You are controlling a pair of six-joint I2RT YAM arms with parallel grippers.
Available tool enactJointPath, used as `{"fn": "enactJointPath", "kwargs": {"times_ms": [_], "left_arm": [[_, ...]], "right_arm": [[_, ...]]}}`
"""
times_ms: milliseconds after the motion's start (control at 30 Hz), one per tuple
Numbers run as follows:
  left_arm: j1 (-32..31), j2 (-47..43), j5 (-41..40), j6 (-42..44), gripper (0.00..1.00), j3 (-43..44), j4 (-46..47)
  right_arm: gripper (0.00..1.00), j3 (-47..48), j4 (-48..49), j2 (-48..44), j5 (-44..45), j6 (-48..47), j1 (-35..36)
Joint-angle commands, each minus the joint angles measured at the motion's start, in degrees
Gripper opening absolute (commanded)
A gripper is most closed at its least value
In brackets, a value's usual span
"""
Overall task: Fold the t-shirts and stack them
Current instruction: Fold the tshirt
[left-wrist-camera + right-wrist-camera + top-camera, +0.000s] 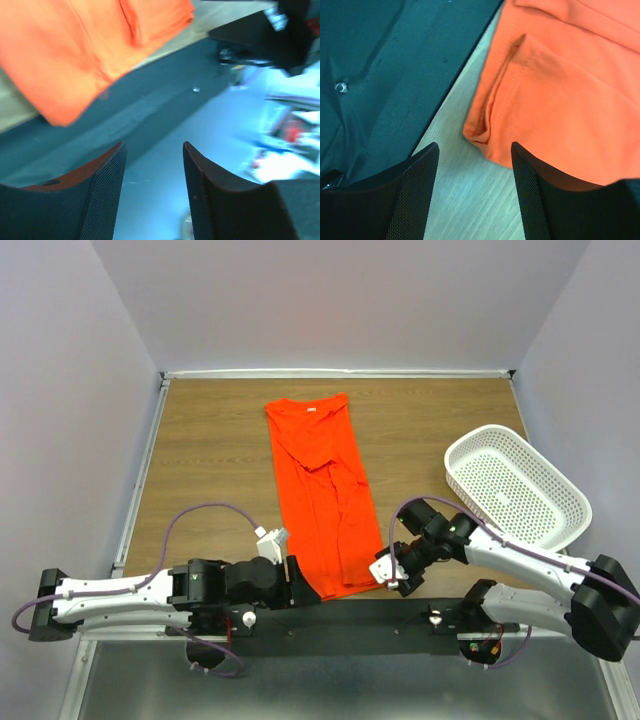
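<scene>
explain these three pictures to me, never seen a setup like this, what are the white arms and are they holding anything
These are two robot arms bolted at the near edge of a wooden table. The big picture looks down from above and behind them. The other two come from a small camera on each wrist, so the dark shapes at the bottom belong to that arm itself. On the table lies an orange t-shirt, folded into a long narrow strip with its collar at the far end. A white perforated basket sits to the right, empty. The left gripper and right gripper flank the shirt's near end, both open and holding nothing.
</scene>
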Motion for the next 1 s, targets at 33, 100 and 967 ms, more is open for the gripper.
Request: {"fn": "enactJointPath", "kwargs": {"times_ms": [33,100,967], "left_arm": [[-0.27,-4.91,2.61,-13.41,0.56,-5.20,-0.25],[-0.27,-3.86,2.62,-15.26,0.56,-4.16,-3.23],[9.92,28.75,-5.12,-14.65,0.52,4.99,-7.21]], "right_arm": [[0.66,-1.01,0.54,1.98,-2.54,-5.45,0.98],[0.65,-0.66,1.42,3.04,-2.54,-5.63,1.06],[0.63,-1.27,3.45,4.45,-2.54,-5.01,2.21]]}}
